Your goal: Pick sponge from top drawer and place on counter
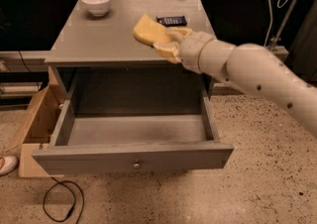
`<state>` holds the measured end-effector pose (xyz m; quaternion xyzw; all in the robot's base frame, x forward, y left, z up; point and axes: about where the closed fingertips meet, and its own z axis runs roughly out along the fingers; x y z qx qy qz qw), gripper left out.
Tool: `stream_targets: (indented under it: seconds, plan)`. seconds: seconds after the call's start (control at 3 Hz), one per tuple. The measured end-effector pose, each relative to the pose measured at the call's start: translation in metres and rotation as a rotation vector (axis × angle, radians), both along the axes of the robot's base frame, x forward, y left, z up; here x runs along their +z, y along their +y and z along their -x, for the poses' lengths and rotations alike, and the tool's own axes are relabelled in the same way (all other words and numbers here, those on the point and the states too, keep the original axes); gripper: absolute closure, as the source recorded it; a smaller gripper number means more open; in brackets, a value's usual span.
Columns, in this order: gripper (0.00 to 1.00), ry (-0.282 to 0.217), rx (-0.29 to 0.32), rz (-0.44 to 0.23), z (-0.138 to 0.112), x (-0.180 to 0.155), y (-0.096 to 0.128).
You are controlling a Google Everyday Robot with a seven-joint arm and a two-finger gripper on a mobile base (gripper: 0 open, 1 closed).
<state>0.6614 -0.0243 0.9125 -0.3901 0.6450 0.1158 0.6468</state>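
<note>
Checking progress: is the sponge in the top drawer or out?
Out. The gripper holds the sponge over the counter, well above the open top drawer.

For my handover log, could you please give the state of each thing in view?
tool: shut on sponge, over the counter.
sponge: gripped, out of the drawer.
top drawer: open, empty.
bowl: upright on counter.
snack bar: lying flat on counter.

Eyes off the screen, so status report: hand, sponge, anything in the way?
Hand shut on sponge, over front edge of counter. Top drawer open. Black snack bar close behind sponge; white bowl well clear.
</note>
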Motion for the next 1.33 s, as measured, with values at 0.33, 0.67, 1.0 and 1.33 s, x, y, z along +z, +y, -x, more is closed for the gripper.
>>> stream_targets:
  seconds: [0.33,0.67,1.0,1.33]
  plan:
    - [1.0,-0.004,-0.021,0.009,-0.014,0.065,0.027]
    - [1.0,0.064,-0.013,0.04,-0.039,0.077,0.044]
    - [1.0,0.131,-0.011,0.039,-0.05,0.063,0.055]
    - [1.0,0.131,-0.012,0.039,-0.05,0.063,0.055]
